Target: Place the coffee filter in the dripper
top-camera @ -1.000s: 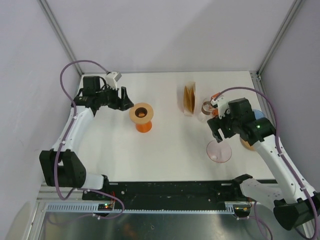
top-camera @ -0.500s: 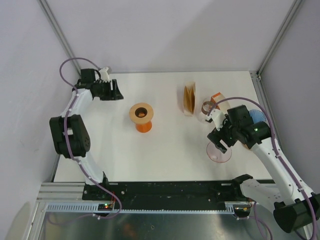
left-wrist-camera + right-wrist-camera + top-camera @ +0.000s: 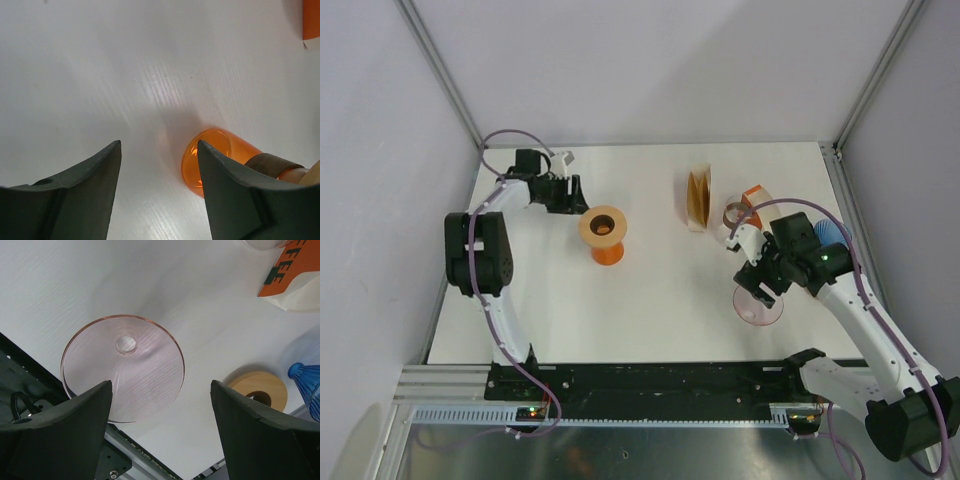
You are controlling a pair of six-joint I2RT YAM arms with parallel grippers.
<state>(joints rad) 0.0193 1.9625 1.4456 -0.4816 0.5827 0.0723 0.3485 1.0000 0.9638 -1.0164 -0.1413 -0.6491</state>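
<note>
- Left gripper: one, jaws apart and empty, low over the table, just beside the single orange dripper.
- Right gripper: one, jaws spread wide and empty, above one pink translucent disc.
- Coffee filters: one upright stack, on the table's far side, well apart from the dripper.
- Near the right arm: one wooden ring, one blue ribbed piece, one coffee bag.

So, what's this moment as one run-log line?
left gripper: open, near orange dripper | right gripper: open, over pink dish | filters: untouched
</note>
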